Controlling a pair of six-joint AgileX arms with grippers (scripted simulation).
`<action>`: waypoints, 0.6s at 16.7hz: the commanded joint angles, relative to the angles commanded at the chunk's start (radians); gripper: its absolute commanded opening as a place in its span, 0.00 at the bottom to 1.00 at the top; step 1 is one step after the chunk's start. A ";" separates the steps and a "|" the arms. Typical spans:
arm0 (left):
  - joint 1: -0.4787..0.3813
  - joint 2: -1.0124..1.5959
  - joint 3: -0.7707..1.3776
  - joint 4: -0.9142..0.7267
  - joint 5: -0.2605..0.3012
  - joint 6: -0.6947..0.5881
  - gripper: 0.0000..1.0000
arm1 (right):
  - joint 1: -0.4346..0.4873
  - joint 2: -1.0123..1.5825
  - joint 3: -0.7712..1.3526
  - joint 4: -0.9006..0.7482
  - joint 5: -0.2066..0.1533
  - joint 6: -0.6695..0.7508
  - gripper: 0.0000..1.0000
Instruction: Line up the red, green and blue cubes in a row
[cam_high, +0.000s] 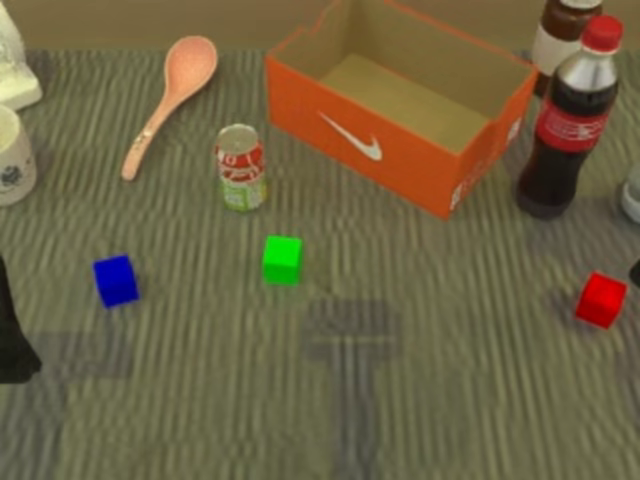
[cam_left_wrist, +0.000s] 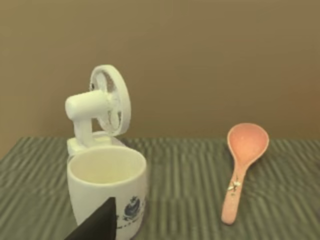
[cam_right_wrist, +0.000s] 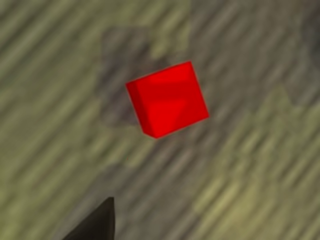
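Three cubes lie apart on the striped table (cam_high: 200, 400), none held.

From the green cube (cam_high: 282, 259) near the centre, the blue cube (cam_high: 116, 280) sits well apart at 9 o'clock and the red cube (cam_high: 601, 299) far at 3 o'clock, near the right edge. The drink can (cam_high: 240, 167) stands near the green cube at 11 o'clock. The left gripper (cam_high: 12, 335) waits at the left edge, the right gripper (cam_high: 635, 272) just beside the red cube; for both I cannot tell if the fingers are open.

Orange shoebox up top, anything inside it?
Empty as far as visible: the open orange cardboard shoebox shows bare tan floor; its near inner corner is hidden by the wall.
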 joint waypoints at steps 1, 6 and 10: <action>0.000 0.000 0.000 0.000 0.000 0.000 1.00 | 0.007 0.082 0.059 -0.044 0.000 -0.041 1.00; 0.000 0.000 0.000 0.000 0.000 0.000 1.00 | 0.033 0.419 0.300 -0.215 -0.001 -0.204 1.00; 0.000 0.000 0.000 0.000 0.000 0.000 1.00 | 0.043 0.538 0.395 -0.274 -0.002 -0.265 1.00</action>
